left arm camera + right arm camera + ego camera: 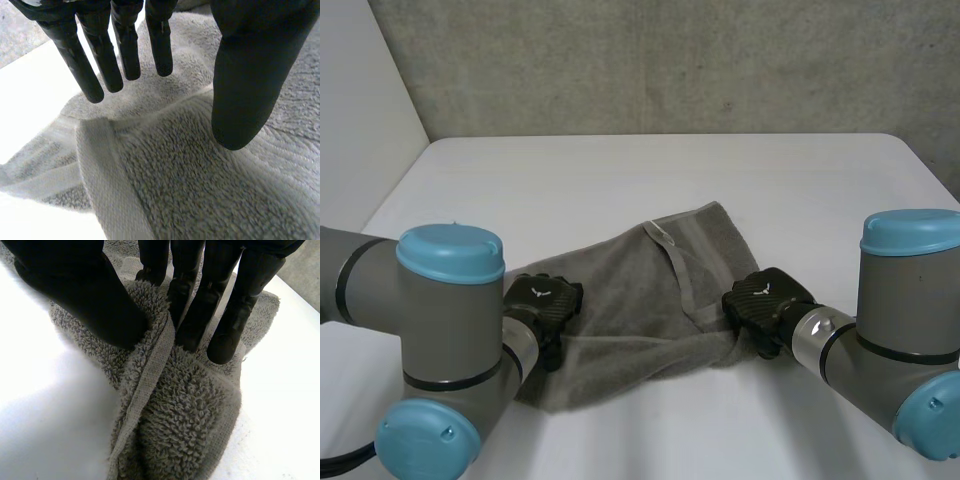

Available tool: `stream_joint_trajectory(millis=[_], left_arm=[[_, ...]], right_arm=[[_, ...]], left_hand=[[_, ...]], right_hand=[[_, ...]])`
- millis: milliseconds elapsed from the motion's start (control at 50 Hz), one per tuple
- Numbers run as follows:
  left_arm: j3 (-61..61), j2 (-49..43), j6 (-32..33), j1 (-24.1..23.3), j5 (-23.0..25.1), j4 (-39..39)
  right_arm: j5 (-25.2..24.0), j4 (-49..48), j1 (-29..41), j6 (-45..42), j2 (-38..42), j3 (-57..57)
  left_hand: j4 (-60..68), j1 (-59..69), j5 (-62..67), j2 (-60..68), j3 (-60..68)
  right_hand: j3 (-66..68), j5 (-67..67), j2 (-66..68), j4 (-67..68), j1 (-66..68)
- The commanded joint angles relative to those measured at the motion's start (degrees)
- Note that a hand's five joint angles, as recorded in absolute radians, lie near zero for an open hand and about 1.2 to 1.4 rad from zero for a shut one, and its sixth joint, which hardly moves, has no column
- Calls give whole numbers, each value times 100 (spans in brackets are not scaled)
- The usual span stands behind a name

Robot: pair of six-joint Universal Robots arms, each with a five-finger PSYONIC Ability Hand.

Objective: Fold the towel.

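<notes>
A grey towel [640, 310] lies rumpled and partly folded on the white table [650, 180], between my two hands. My left hand [542, 305] rests at the towel's left edge; its fingers [130, 45] stand straight and apart from the thumb [250, 75], over a hemmed corner of the towel [165, 170] with nothing gripped. At the towel's right edge my right hand [765, 300] is shut on the cloth. There a bunched fold of the towel [170, 400] with its hem is pinched between the thumb [95, 300] and the fingers [220, 310].
The table reaches back to a grey concrete wall [670, 60]. A pale wall [360, 110] stands at the left. My two arms' grey elbows with blue caps [450, 255] [910, 235] sit near the front edge.
</notes>
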Motion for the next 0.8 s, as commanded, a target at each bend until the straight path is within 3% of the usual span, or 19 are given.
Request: stream_joint_trajectory(millis=[20, 220, 380, 420, 600, 760, 800], left_arm=[[-62, -79, 4, -10, 15, -26], [-124, 17, -40, -19, 15, -167], [-159, 35, -5, -54, -12, -202], [-159, -9, 4, -54, -3, -202], [34, 141, 21, -54, 23, -149], [1335, 852, 30, -37, 59, -53], [2236, 826, 21, -10, 67, 314]], right_arm=[[0, 0, 0, -9, 8, 3], [9, 0, 0, -105, 43, -6], [0, 0, 0, -149, 43, -32], [0, 0, 0, -149, 43, -41], [44, 35, -53, -106, -105, -242], [53, -132, -44, 70, -836, -876], [70, -430, -44, 185, -915, -1140]], left_hand=[[595, 599, 611, 597, 600], [949, 952, 964, 950, 954], [3808, 3812, 3824, 3810, 3813], [5146, 5149, 5162, 5148, 5151], [5152, 5155, 5168, 5154, 5157], [5152, 5155, 5168, 5154, 5157], [5152, 5155, 5168, 5154, 5157]], right_hand=[[1038, 1061, 1048, 1024, 42], [1038, 1061, 1048, 1024, 42], [1038, 1061, 1048, 1024, 42], [1038, 1061, 1048, 1024, 42], [1038, 1061, 1048, 1024, 42], [1038, 1061, 1048, 1024, 42], [1038, 1061, 1048, 1024, 42]])
